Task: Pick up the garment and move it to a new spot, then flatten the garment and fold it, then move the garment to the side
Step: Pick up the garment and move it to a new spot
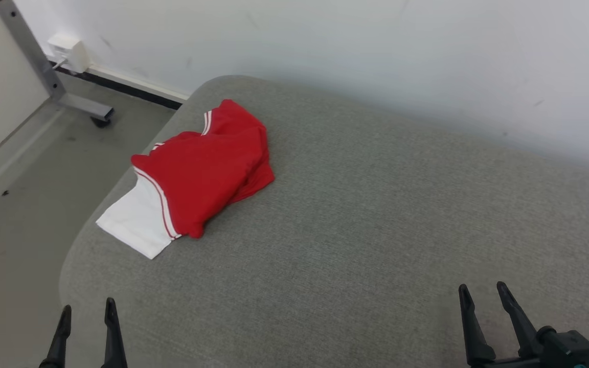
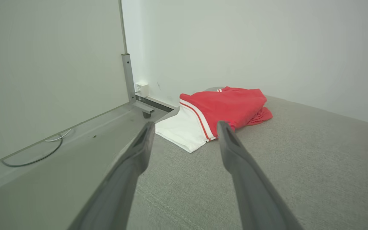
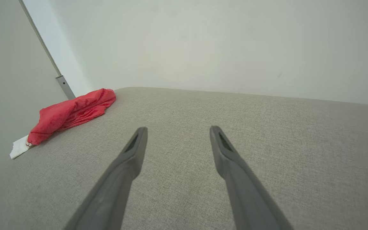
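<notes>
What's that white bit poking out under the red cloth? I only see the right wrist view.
Observer: It belongs to the garment: a white panel with red-and-white striped trim.
Operator: Where's the left gripper?
Observer: Open, above the grey cushion's near left edge, apart from the garment.
Operator: Anything beside the cushion?
Observer: A metal frame foot on a caster, on the floor by the wall.

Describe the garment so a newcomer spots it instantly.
Start at the big grey cushioned surface against the white wall. Near its far-left rounded corner lies the garment, loosely bunched. It is bright red with white stripes and a white panel on plain grey fabric.
</notes>
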